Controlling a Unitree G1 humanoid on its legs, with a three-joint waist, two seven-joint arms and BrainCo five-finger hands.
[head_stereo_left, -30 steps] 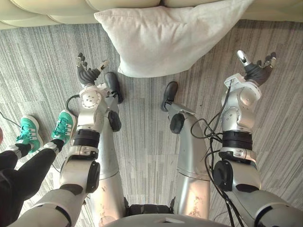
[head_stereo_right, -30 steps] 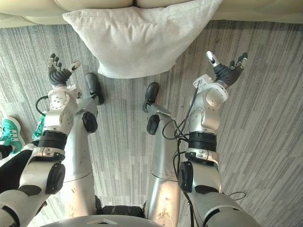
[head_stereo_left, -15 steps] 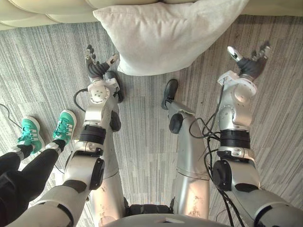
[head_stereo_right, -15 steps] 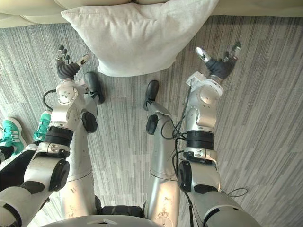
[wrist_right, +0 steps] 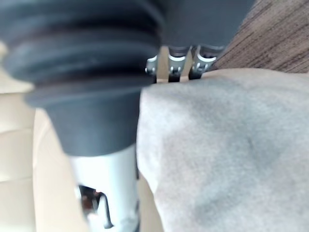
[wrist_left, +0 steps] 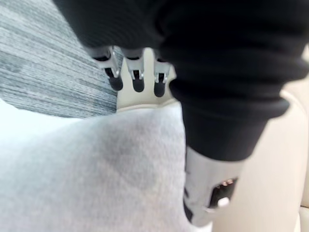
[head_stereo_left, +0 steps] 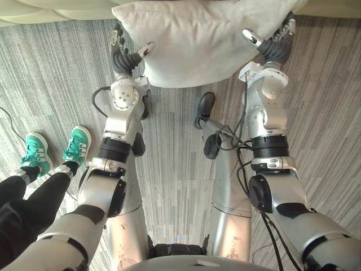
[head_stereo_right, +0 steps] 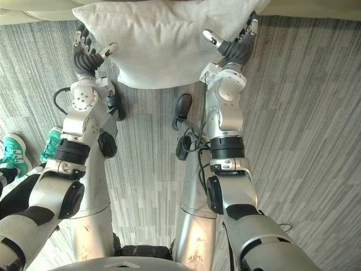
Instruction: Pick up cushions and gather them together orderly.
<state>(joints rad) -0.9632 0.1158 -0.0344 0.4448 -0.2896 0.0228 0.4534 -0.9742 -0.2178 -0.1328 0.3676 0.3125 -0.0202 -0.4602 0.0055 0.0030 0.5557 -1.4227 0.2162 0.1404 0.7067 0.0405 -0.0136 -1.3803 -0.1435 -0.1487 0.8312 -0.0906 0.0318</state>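
The pale grey cushion leans off the cream sofa onto the striped carpet, between the 2 hands. The left hand is at one side edge and the right hand at the other, both open, with fingers straight and thumbs spread over the cushion's face. They seem to touch the cloth, though contact is unclear. A person's green shoes stand just outside the left arm

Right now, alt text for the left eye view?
Both robot arms reach forward to a light grey cushion, the open left hand at its left edge and the open right hand at its right edge. The cushion overlaps a cream sofa and grey striped carpet; a person's green sneakers show at left.
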